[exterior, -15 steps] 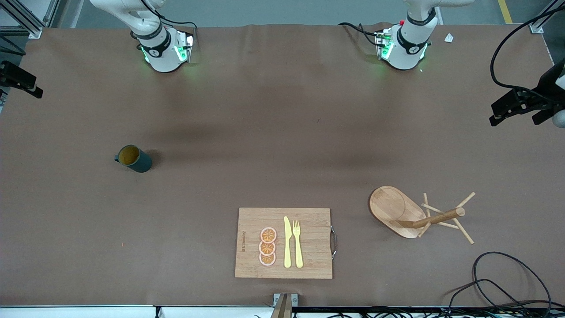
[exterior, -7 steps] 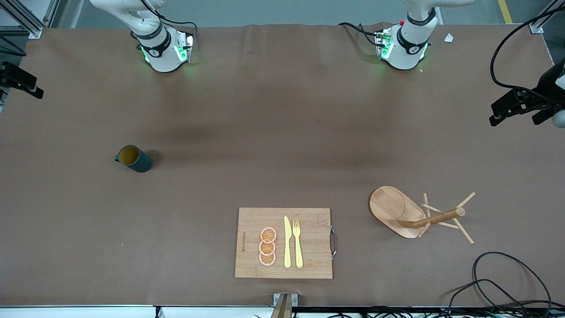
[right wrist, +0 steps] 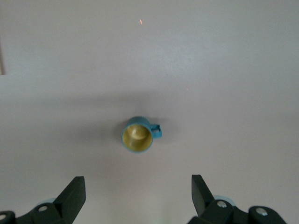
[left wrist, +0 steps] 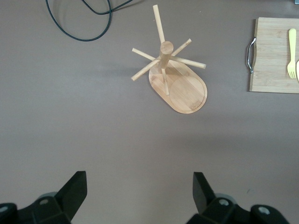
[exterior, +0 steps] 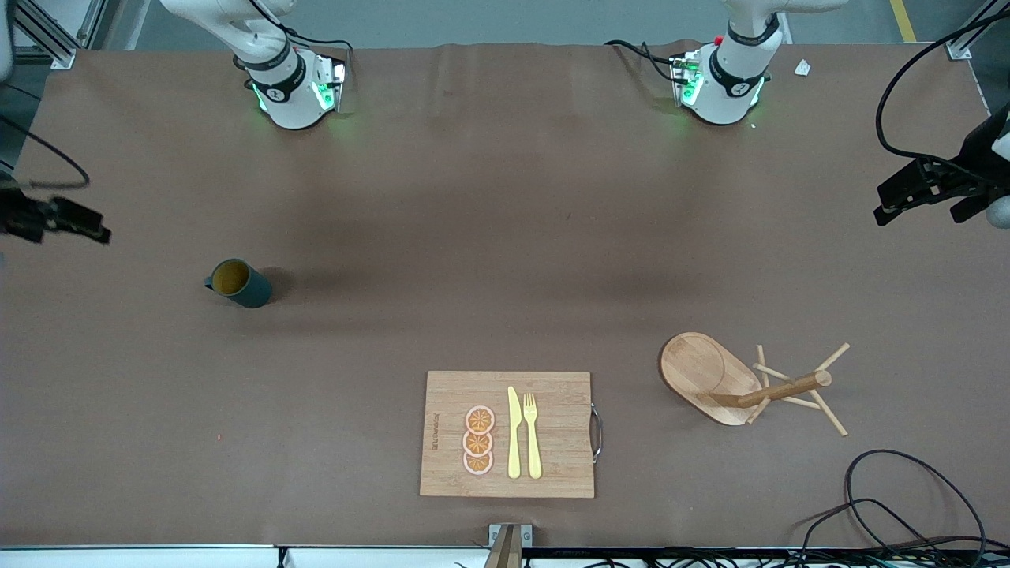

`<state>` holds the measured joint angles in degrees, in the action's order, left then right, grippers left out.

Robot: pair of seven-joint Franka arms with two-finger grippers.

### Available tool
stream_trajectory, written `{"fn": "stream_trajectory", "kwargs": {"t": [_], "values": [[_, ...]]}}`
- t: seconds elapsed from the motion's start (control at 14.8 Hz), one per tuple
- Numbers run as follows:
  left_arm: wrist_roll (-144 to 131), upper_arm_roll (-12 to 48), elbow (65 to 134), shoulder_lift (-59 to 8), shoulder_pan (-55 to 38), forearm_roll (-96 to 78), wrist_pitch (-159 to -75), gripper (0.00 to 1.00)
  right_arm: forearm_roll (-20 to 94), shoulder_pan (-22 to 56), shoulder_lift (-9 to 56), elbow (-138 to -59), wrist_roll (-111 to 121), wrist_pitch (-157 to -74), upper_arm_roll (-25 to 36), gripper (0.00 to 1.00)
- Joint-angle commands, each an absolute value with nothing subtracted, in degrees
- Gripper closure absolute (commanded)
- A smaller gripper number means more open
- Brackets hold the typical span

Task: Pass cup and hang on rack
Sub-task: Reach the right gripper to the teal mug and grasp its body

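Observation:
The cup (exterior: 239, 284), dark teal with a yellow-ochre inside, stands upright on the brown table toward the right arm's end. It also shows in the right wrist view (right wrist: 138, 136), handle to one side. My right gripper (exterior: 75, 221) (right wrist: 138, 193) is open and empty, up in the air at the table's edge beside the cup. The rack (exterior: 710, 377), a wooden mug tree with an oval base, stands toward the left arm's end (left wrist: 177, 84). My left gripper (exterior: 915, 214) (left wrist: 140, 191) is open and empty, high over the table's edge near the rack.
A bamboo cutting board (exterior: 552, 434) with a yellow knife, a fork and orange slices lies near the front edge; its handled end shows in the left wrist view (left wrist: 275, 56). Black cable (exterior: 907, 505) loops (left wrist: 84, 23) at the corner near the rack.
My right gripper has moved in from the table's edge toward the cup. The left gripper, cup and rack have not moved.

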<state>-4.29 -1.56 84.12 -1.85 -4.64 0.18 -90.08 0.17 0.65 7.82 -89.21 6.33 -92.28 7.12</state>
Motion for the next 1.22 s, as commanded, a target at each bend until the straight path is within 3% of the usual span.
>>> {"fn": "stream_trajectory", "kwargs": {"t": [0.0,0.74,1.08,1.15], "values": [[-3.6,-1.6,83.7,-1.8,-4.7,0.4,-90.3,0.00,1.4,0.4,9.7,-91.9,14.3,-96.0,6.5,0.00],[-3.6,-1.6,83.7,-1.8,-4.6,0.4,-90.3,0.00,3.5,-0.7,9.8,-123.6,38.9,-128.6,6.6,0.00],[-3.6,-1.6,83.7,-1.8,-4.6,0.5,-90.2,0.00,3.5,-0.8,13.4,-127.9,42.1,-135.9,6.6,0.04],[-3.6,-1.6,83.8,-1.8,-4.6,0.5,-90.3,0.00,3.5,-0.8,14.2,-127.9,42.4,-136.1,6.6,0.10]]}}
